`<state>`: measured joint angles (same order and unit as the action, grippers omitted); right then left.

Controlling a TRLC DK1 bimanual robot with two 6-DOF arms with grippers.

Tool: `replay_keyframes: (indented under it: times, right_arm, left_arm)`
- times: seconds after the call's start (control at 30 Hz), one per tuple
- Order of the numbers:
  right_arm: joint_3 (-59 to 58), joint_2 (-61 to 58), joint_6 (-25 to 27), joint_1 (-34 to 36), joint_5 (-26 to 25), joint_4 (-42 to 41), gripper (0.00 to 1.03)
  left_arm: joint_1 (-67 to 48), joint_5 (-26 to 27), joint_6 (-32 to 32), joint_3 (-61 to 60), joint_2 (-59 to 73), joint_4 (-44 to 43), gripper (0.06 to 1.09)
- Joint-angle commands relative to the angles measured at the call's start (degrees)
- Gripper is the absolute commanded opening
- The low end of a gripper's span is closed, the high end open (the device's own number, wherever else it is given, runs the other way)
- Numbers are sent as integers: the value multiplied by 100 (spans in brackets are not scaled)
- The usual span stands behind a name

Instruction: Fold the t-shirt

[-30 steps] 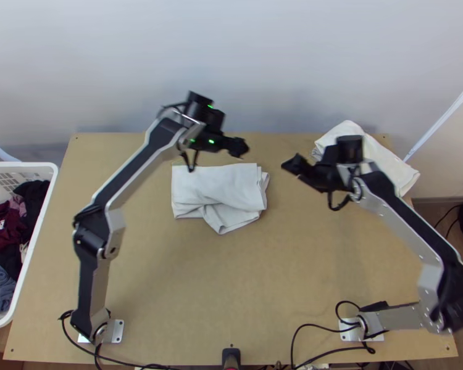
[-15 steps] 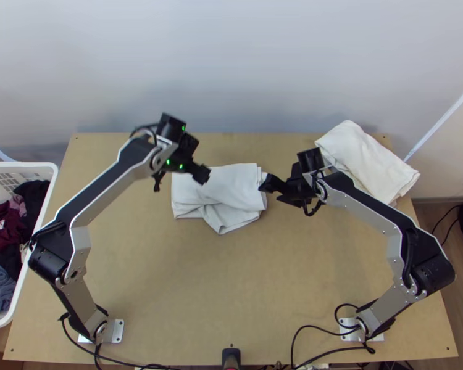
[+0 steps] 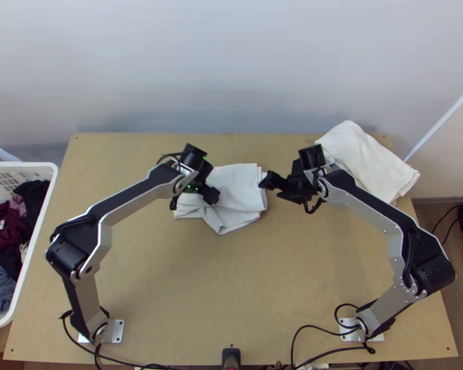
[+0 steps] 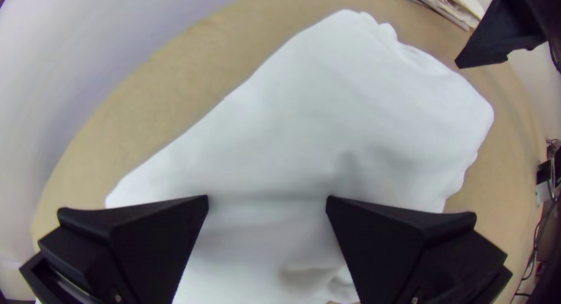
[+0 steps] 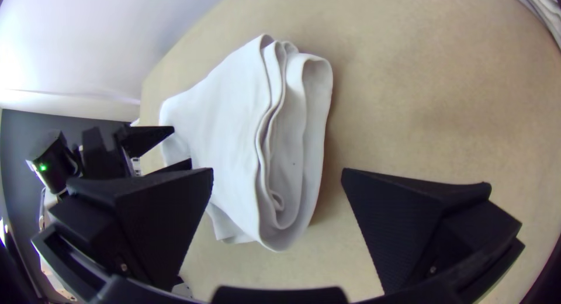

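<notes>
The white t-shirt [image 3: 239,191] lies folded into a compact bundle at the table's middle, a loose part angled toward the near edge. Over its left part is my left gripper [image 3: 212,196]. In the left wrist view my left gripper [image 4: 267,200] stands open above the white cloth [image 4: 280,128]. At the bundle's right side is my right gripper [image 3: 270,184]. The right wrist view has my right gripper [image 5: 277,172] open, with the t-shirt's stacked, curved fold edges [image 5: 292,140] partly between its fingers and the left gripper beyond.
Another folded white cloth [image 3: 367,161] lies at the table's far right corner. A white basket [image 3: 23,190] of dark and coloured clothes stands off the left edge. Bare wooden table [image 3: 231,277] stretches between the arms' bases.
The left gripper first moved left, then toward the near edge over the t-shirt's left part. The right gripper moved left to the t-shirt's right side and then stayed there. The t-shirt looks unchanged.
</notes>
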<state>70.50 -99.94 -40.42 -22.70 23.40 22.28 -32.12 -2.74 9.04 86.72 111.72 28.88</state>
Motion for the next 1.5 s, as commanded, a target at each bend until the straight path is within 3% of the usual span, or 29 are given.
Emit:
replay_keyframes:
  times: [0.0,0.73,1.27,1.3,1.4,1.47]
  right_arm:
    - [131,-254,52,20,33,-13,99]
    - [1273,-1801,140,-121,455,-40,99]
    - [1722,-2451,193,-885,534,-356,99]
    - [1748,-2469,175,-903,543,-356,98]
    - [1783,-2478,175,-868,605,-356,79]
    - [1765,-2434,184,-806,648,-356,60]
  left_arm:
    - [-128,-51,-51,-278,131,-93,104]
    - [30,-112,-95,-639,-537,-32,104]
    - [83,-297,-130,-674,-871,161,104]
    - [92,-297,-166,-665,-898,161,104]
    - [109,-297,-271,-639,-1003,161,104]
    - [109,-297,-332,-639,-1082,161,104]
